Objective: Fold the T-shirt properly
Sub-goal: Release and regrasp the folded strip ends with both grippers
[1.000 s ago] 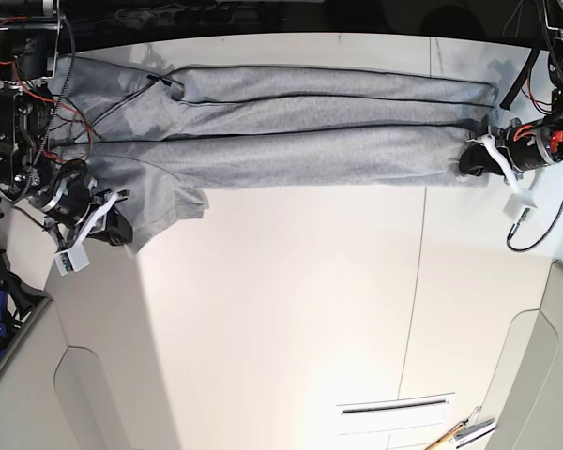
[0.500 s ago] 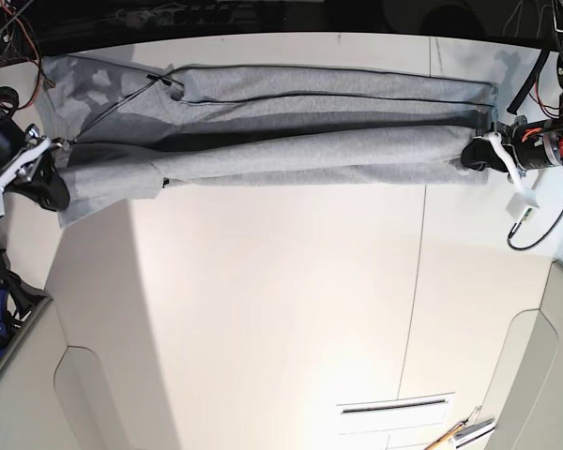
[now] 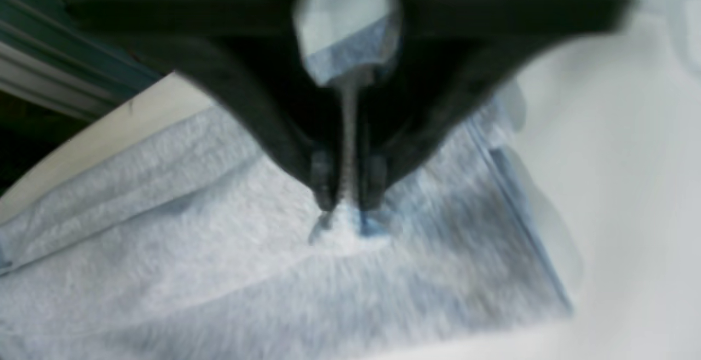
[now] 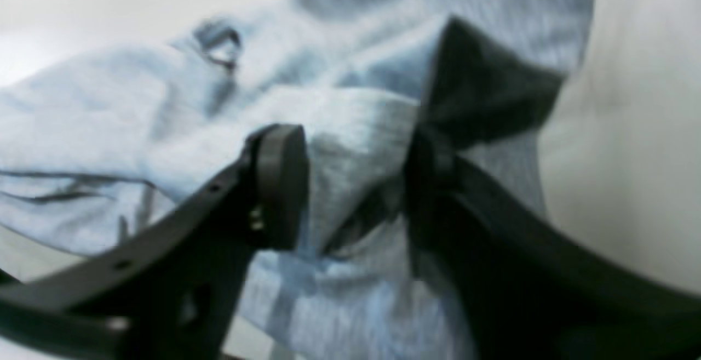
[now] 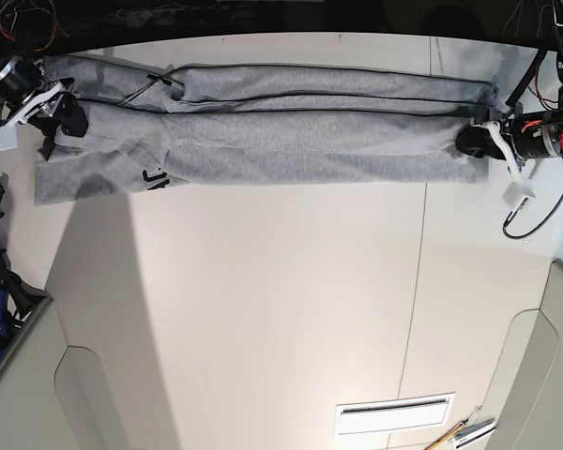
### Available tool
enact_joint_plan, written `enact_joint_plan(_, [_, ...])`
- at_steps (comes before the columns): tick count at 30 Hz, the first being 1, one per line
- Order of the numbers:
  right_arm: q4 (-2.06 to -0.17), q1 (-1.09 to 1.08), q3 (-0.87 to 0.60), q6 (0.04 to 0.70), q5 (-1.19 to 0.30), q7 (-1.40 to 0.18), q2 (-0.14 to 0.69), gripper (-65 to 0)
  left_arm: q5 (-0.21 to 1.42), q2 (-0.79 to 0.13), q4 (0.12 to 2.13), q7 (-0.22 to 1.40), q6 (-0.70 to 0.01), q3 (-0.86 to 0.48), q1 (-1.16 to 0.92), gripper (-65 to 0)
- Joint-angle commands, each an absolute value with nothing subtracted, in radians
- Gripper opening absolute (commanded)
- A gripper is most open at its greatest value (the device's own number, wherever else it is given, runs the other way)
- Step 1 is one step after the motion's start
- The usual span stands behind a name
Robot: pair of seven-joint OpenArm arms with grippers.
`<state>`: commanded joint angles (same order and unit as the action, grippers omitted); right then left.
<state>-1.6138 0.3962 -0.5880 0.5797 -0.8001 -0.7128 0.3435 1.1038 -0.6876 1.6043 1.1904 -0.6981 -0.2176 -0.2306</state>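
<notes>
Lying folded, T-shirt long axis runs left-right.

No readable text is showing anywhere.

A small patch of black block lettering is peeking out on the T-shirt near its lower fold in the base view, but only a fragment is showing and no letter can be made out. Both wrist views are blurring too much for any print, and no label, brand or number is standing legibly on the cloth there.
</notes>
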Motion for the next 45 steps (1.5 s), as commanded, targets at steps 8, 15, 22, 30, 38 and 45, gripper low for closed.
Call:
enact_joint_plan(8, [-1.734, 0.391, -0.707, 0.58, -0.888, -0.756, 0.343, -35.1, 1.141, -0.701, 1.604, 1.195, -0.698, -0.294, -0.236, -39.5])
enact_joint_plan(15, [-1.684, 0.331, -0.685, 0.58, -0.774, -0.622, 0.332, -43.5, 1.163, -0.696, 1.604, 1.187, -0.698, -0.452, -0.282, -22.4])
enact_joint_plan(22, [-1.41, 0.263, -0.604, 0.58, -0.714, -0.569, 0.332, -65.0, 1.004, -0.598, 1.601, 1.1, -0.698, -0.453, -0.333, -22.4])
enact_joint_plan(30, [-1.351, 0.258, -0.604, 0.58, -0.726, -0.561, 0.332, -65.0, 0.894, -0.518, 1.594, 1.034, -0.698, -0.453, -0.333, -17.3])
enact_joint_plan(38, [-1.351, 0.258, -0.604, 0.581, -0.776, -0.566, 0.332, -65.0, 0.863, -0.513, 1.516, 1.007, -0.698, -0.453, -0.336, -17.3])
enact_joint_plan(45, [-1.351, 0.257, -0.604, 0.581, -0.786, -0.565, 0.332, -65.0, 1.015, -0.513, 1.517, 1.103, -0.698, -0.453, -0.385, -17.4])
